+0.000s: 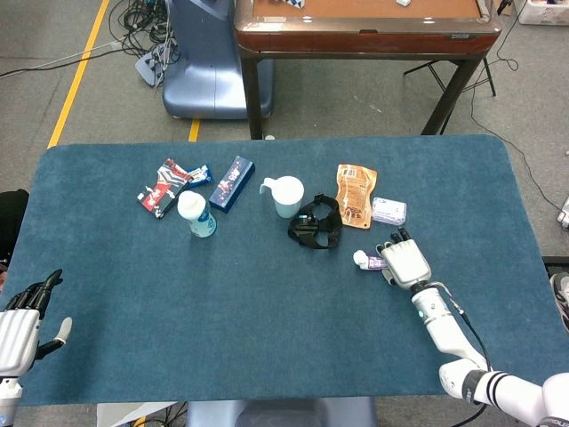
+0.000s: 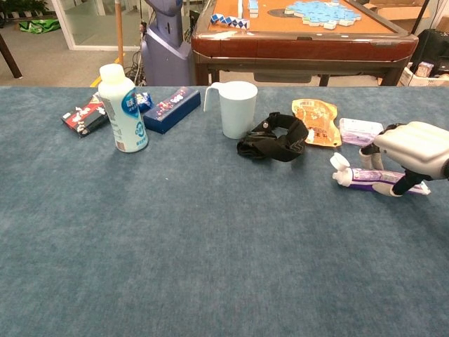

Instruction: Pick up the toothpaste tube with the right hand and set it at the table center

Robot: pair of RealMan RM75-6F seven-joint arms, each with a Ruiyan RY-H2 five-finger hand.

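Right hand point(image 2: 410, 149) at right of frame, fingers curled down around the toothpaste tube point(image 2: 365, 177), grasping it; tube lies on the bench point(image 2: 210, 232), cap pointing left beyond the hand.

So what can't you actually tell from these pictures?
- Toothpaste tube, head view: the right hand covers most of it; only the cap end shows.
- Tube's middle, chest view: behind the hand, so the grip is unclear.
- Left hand, head view: cut by the frame edge.
- Small pouch: print too small to read.
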